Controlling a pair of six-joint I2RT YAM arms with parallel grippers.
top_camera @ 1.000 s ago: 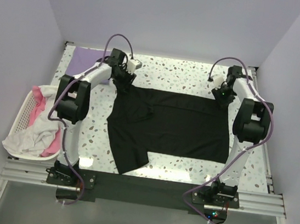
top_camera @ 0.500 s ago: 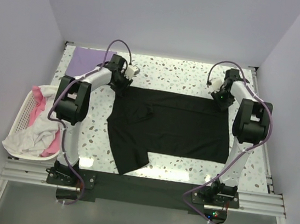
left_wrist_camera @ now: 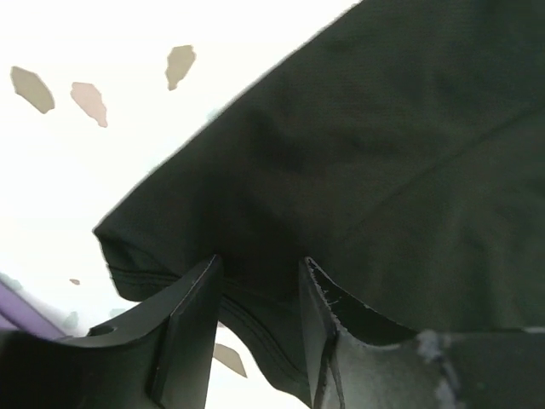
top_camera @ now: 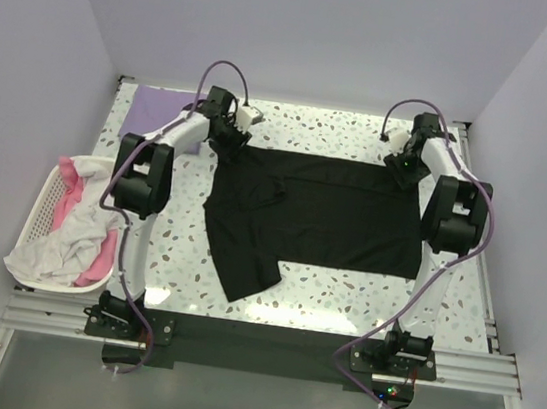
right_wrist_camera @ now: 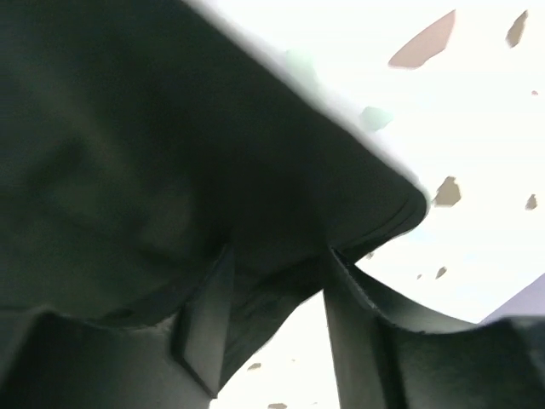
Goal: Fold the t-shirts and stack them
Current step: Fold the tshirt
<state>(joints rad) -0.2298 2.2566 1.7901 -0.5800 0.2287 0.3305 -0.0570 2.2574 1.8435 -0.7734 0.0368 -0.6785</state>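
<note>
Worktop (top_camera: 314,129): speckled, and it carries the black shirt and the purple cloth.
Black t-shirt (top_camera: 323,211): spread flat across the middle, its far edge toward the back. One sleeve trails toward the near left and there is a small rumple near the left shoulder. I see no fold in it yet.
Laundry basket (top_camera: 41,209): off the left edge, with white and pink garments (top_camera: 67,238) heaped inside, unfolded.
Purple cloth (top_camera: 155,106): lies flat in the far left corner. I judge it to be one finished shirt that starts the stack.
Progress: early, I'd say. The black shirt needs every fold, and then the basket load.
Left pincer (top_camera: 229,143): partly open, with the shirt's far left corner released.
Right pincer (top_camera: 402,171): partly open too, over the far right corner, with the hem released.
</note>
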